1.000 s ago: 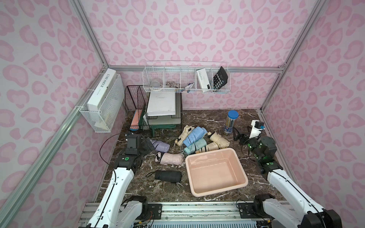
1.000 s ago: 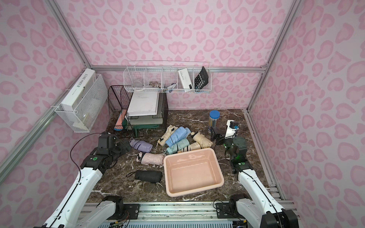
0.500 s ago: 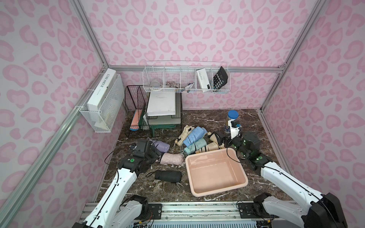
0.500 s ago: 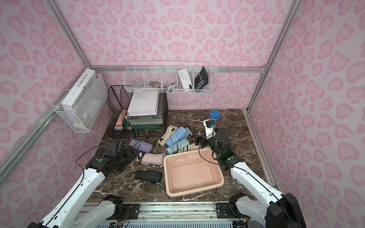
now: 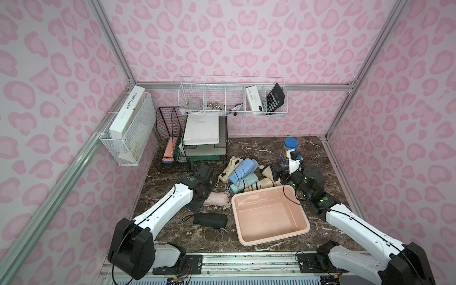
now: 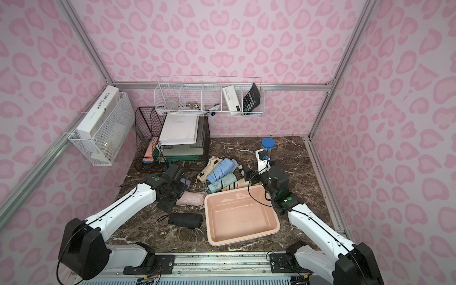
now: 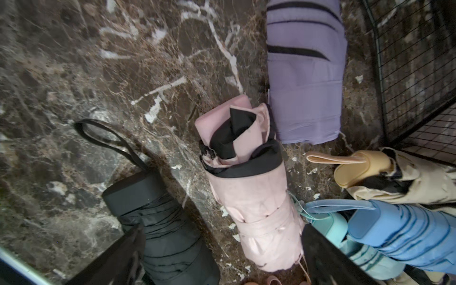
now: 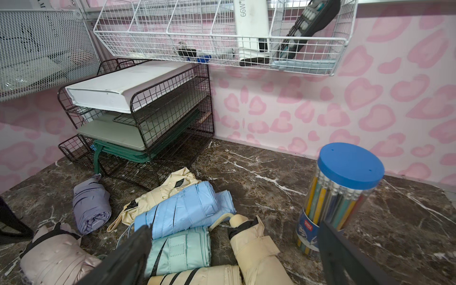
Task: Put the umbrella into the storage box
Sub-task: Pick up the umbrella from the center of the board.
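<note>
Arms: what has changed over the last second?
The left claw swung in from the left to hover open over the pink umbrella. The right claw swept in from the right to the beige umbrellas behind the storage box, open too. Nothing taken hold of; umbrellas and box lie where they were.

Reads "L'AME SOEUR" in black capitals along the long white box [image 5: 127, 112] lying in the white wire basket [image 5: 133, 140] on the side wall, legible in both top views. Followed by a smaller line, too fine to make out.

Reads "66W" in grey on the slim white box [image 8: 251, 22] standing in the long wire basket [image 8: 148, 44] on the back wall, clearest in the right wrist view.

Shows a red logo patch on the label of the clear pencil jar [image 8: 333, 202] on the table [image 8: 246, 167], lettering too small to read.

Same with the key markings on the black calculator [image 5: 275, 98].
</note>
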